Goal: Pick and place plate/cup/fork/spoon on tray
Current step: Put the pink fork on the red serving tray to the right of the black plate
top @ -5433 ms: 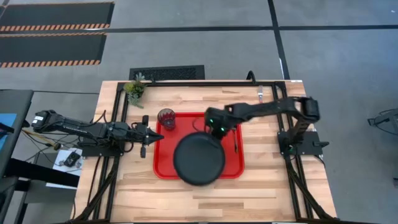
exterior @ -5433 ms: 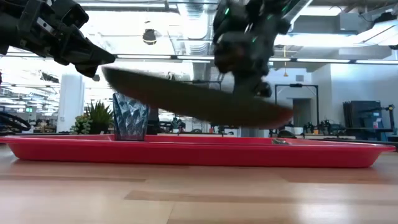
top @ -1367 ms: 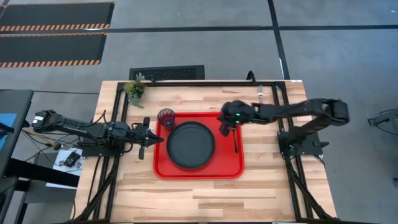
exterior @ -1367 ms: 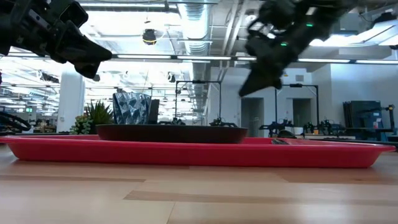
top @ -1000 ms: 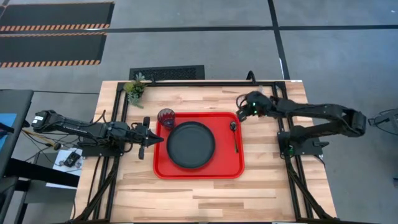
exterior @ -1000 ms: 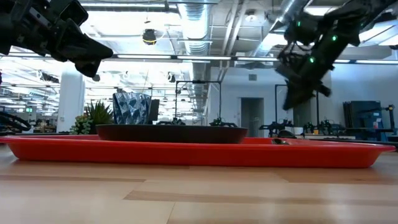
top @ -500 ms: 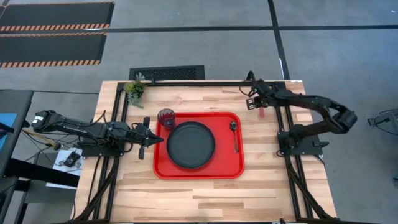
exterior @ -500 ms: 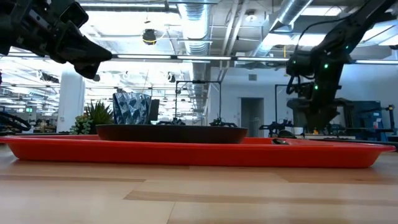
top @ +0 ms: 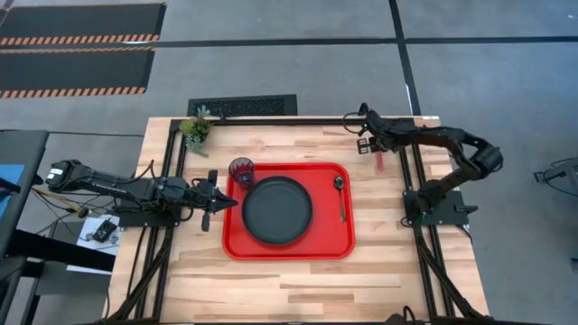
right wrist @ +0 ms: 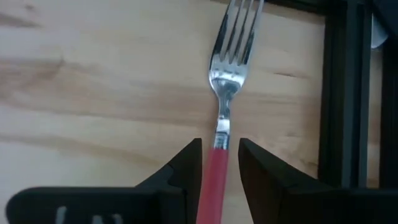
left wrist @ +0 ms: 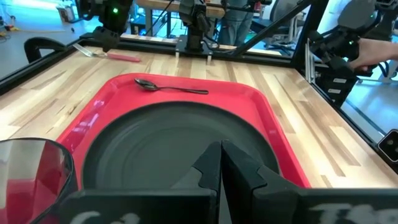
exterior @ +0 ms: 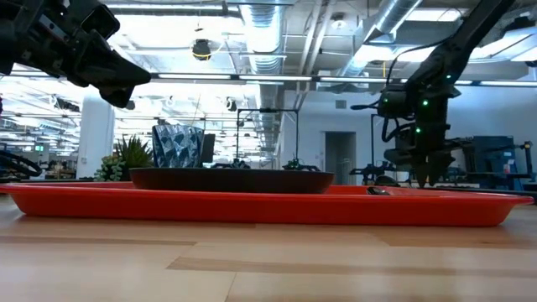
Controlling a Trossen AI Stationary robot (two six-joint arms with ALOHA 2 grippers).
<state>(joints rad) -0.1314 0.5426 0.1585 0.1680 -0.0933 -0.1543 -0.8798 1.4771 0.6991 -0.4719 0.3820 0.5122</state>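
Observation:
The red tray point(top: 237, 242) holds the black plate point(top: 277, 209) flat at its middle, the dark red cup point(top: 241, 170) upright in its far left corner, and the dark spoon point(top: 340, 194) along its right side. The fork point(top: 379, 163) lies flat on the wood beyond the tray's far right corner. My right gripper point(right wrist: 219, 168) points down over it, open, with one finger on either side of the red handle point(right wrist: 215, 180) and a slim gap to each. My left gripper point(left wrist: 221, 167) hangs shut above the table, left of the tray.
A small green potted plant point(top: 194, 128) stands at the far left corner. A black frame rail point(right wrist: 339, 93) runs close beside the fork's tines point(right wrist: 239, 18). Bare wood lies in front of the tray. People and equipment show in the room beyond the table.
My right gripper has left the plate, gone toward the table's far right, tipped to point down and sunk over the fork. The plate, held tilted above the tray before, now lies flat on it. The cup, spoon and fork have not moved.

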